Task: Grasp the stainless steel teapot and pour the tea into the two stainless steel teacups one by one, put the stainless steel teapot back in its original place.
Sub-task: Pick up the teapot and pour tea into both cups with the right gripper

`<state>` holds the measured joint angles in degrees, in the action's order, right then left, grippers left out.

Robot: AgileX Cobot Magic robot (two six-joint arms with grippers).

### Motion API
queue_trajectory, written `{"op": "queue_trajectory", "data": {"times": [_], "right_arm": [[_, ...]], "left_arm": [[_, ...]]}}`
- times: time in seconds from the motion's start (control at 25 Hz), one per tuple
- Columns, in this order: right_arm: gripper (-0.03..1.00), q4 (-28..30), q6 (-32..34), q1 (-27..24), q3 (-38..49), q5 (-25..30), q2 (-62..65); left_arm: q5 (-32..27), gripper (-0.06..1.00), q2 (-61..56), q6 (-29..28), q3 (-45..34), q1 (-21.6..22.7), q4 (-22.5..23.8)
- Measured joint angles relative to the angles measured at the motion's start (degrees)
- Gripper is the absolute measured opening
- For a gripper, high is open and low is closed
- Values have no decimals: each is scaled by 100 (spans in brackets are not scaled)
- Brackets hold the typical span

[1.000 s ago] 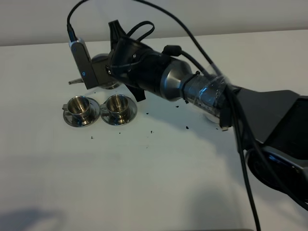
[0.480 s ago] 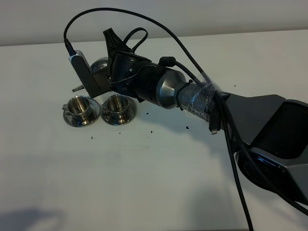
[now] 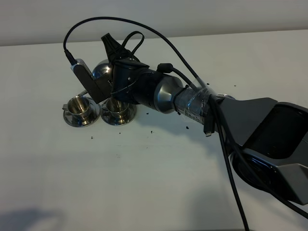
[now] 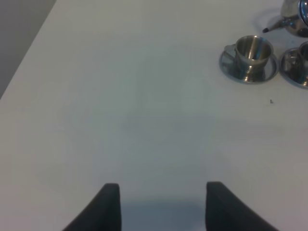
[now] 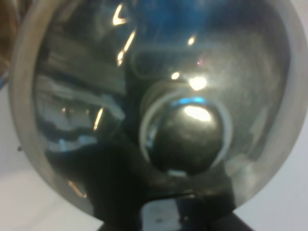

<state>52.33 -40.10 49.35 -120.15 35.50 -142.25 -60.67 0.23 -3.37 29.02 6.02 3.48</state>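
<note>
The stainless steel teapot [image 3: 100, 69] is held off the white table, behind the two stainless steel teacups, and my right arm hides most of it. My right gripper [image 3: 108, 78] reaches across from the right and is shut on the teapot. In the right wrist view its domed lid and knob [image 5: 188, 135] fill the frame. The left teacup [image 3: 80, 109] and the right teacup [image 3: 118, 108] stand on saucers side by side. In the left wrist view my left gripper [image 4: 162, 207] is open and empty, far from the left cup [image 4: 251, 52], the second cup [image 4: 300, 61] and the teapot's spout [image 4: 272, 26].
Dark tea specks [image 3: 186, 127] are scattered on the table [image 3: 144, 183] in front of and to the right of the cups. The right arm and its looping cable [image 3: 159, 38] span the back of the table. The table's left edge [image 4: 26, 45] shows in the left wrist view.
My right arm has swung further left and rolled at the wrist. The teapot has moved down with it and now sits closer over the right teacup. The cups have not moved.
</note>
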Motion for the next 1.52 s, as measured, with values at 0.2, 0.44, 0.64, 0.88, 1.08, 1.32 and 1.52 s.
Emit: {"op": "queue_trajectory", "data": {"times": [0.2,0.44,0.64,0.88,1.08,1.32,1.52], "right_arm": [[18,269,0,0,0,-81,-18],[18,464,0,0,0,-158,-23],[18,655,-22,21,0,-165,-31],[18,800,-90,65,0,-202,-62],[18,896,-241,106,0,-232,-62],[18,1108,-277,155,0,-286,-62],[18,1355,-282,174,0,-360,-62]], "left_arm": [[0,44,0,0,0,0,0],[0,44,0,0,0,0,0],[0,44,0,0,0,0,0],[0,44,0,0,0,0,0],[0,44,0,15,0,0,0],[0,44,0,15,0,0,0],[0,44,0,15,0,0,0]]}}
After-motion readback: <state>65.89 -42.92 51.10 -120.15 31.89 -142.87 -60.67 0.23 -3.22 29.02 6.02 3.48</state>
